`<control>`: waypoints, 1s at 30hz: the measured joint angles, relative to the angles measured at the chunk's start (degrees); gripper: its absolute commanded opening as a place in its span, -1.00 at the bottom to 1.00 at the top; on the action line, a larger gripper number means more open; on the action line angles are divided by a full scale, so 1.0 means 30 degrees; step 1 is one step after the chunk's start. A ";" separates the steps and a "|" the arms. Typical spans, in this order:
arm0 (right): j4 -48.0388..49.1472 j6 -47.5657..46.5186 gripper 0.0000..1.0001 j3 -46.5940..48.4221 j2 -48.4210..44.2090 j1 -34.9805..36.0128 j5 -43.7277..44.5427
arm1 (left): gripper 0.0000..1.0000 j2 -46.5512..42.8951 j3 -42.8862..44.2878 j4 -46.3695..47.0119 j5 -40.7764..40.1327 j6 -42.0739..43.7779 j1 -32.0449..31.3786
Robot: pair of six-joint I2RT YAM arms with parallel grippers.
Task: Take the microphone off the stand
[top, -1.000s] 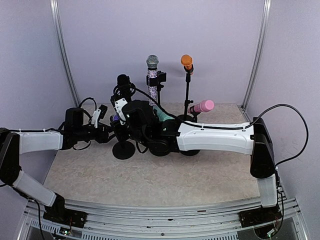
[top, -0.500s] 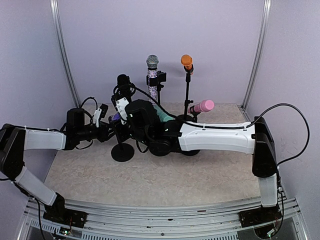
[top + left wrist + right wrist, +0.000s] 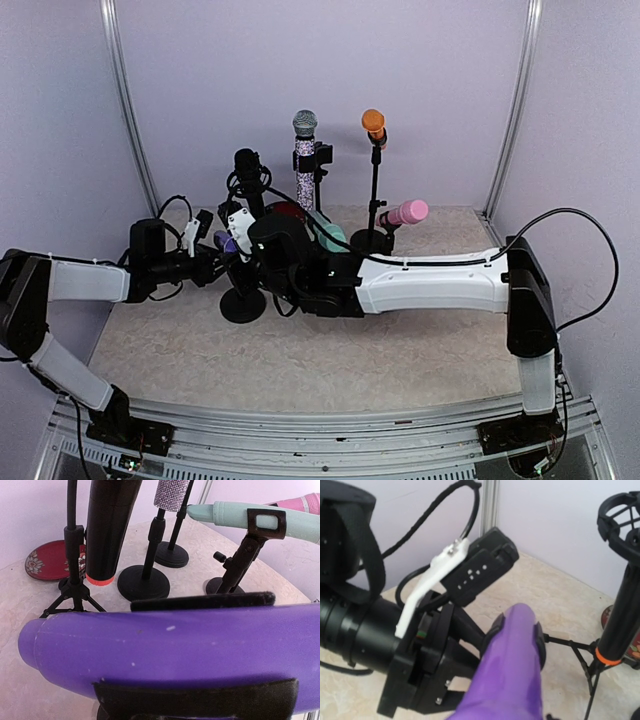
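Left arm [image 3: 85,283] reaches low and level, left claw [image 3: 197,650] clenched around the purple microphone [image 3: 512,680]

From above I only get a sliver of the purple microphone [image 3: 227,242]. The right arm [image 3: 430,285] covers the rest, and also the right gripper [image 3: 248,240], so I can't make out how its jaws stand. My right wrist camera loses the microphone off its bottom edge, and the left one crops it at the right edge. The red plate [image 3: 290,210] toward the desk's back edge sits mostly behind that arm.
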 measured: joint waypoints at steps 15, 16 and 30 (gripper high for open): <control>-0.0583 -0.0517 -1.00 -0.3468 -0.3169 0.0692 0.1333 | -1.00 0.0058 0.0670 -0.0138 -0.0015 0.1027 -0.1734; -0.0729 -0.0532 -1.00 -0.3687 -0.3446 0.0801 0.1537 | -1.00 0.0058 0.0765 -0.0138 0.0095 0.1100 -0.1836; -0.2310 0.0372 -1.00 -0.5785 -0.6142 0.1377 0.2295 | -1.00 -0.0051 0.1253 -0.0809 -0.0342 0.1741 -0.3359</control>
